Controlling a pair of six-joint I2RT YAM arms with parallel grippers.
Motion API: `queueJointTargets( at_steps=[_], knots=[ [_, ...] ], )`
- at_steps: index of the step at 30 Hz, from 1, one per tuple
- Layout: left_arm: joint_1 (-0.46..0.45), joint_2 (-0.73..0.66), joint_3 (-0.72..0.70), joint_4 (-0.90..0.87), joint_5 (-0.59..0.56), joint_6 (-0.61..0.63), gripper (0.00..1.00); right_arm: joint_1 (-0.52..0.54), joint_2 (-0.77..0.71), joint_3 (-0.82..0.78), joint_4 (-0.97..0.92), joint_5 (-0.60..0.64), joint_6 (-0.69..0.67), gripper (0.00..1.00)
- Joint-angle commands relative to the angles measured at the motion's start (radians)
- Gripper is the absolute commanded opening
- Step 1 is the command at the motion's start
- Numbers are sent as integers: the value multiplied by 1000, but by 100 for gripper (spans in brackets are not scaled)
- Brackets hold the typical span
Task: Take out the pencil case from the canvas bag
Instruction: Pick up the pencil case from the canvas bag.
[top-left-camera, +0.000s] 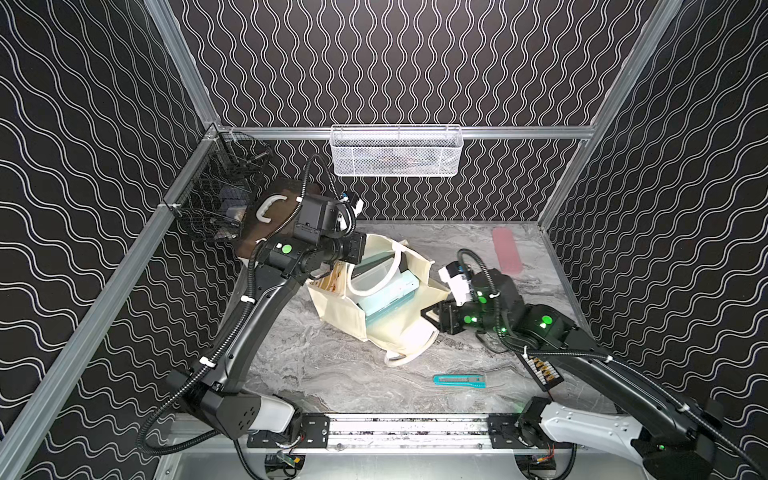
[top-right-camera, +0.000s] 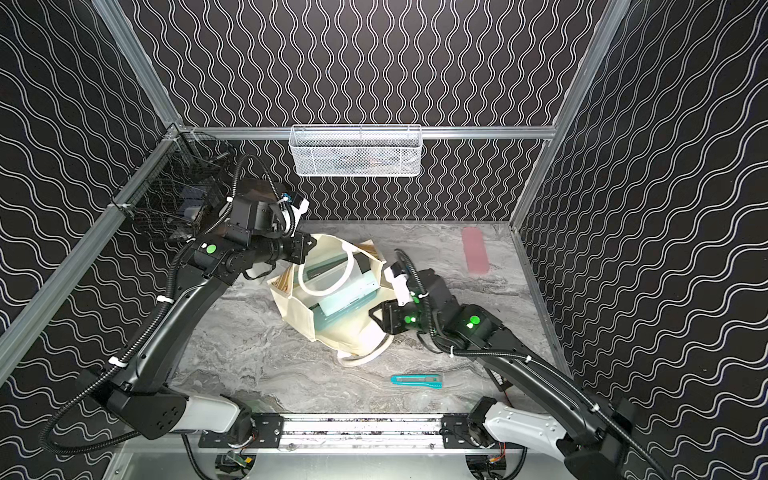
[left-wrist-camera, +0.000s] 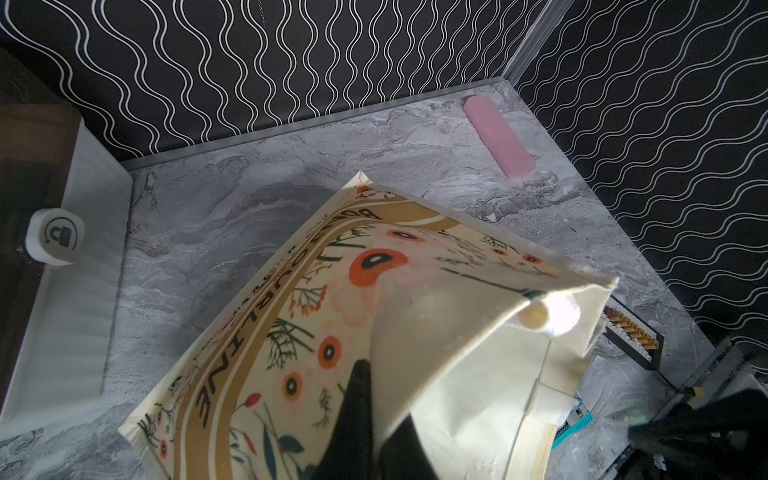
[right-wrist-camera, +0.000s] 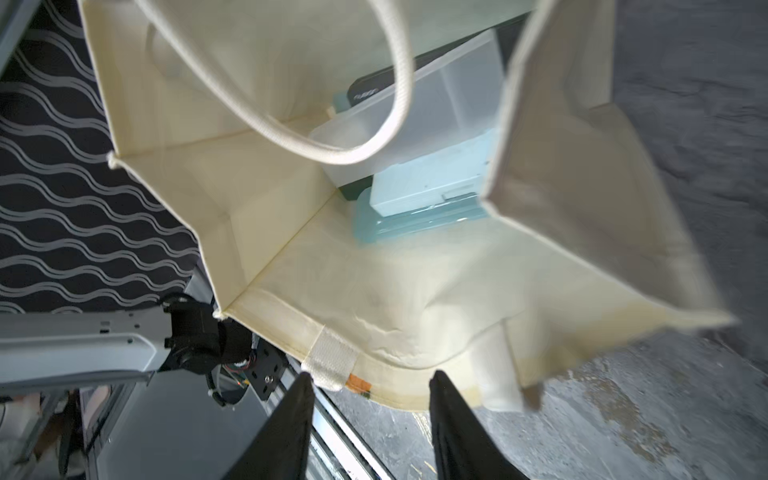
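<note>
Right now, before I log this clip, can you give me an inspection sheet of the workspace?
Surface: grey marbled tabletop.
Job's things: canvas bag open-mouthed, with a translucent tub and a pale blue case inside; which one is the pencil case is unclear.
Clutter: teal utility knife, pink oblong item, brown-lidded white box.
Grippers: left gripper shut on the bag's rim by its printed side; right gripper open at the opposite rim.
Cables: black corrugated conduit tied along both arms.
Surroundings: white mesh basket and black wire basket on the rails; wavy-patterned walls.
</note>
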Motion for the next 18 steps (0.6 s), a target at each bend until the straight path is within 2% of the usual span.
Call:
queueJointTargets(
  at_steps=[1, 3, 10, 18],
  knots=[
    [-2, -27, -1, 53, 26, 2, 0, 76, 72, 20, 16, 126, -42, 47],
    [-3, -31, -3, 53, 26, -4, 0, 98, 136, 27, 21, 179, -26, 47],
    [-6, -26, 27, 26, 14, -27, 0, 107, 335, 21, 136, 251, 91, 46],
    [-27, -34, 37, 25, -2, -49, 0, 102, 477, 39, 195, 376, 255, 41]
  ],
)
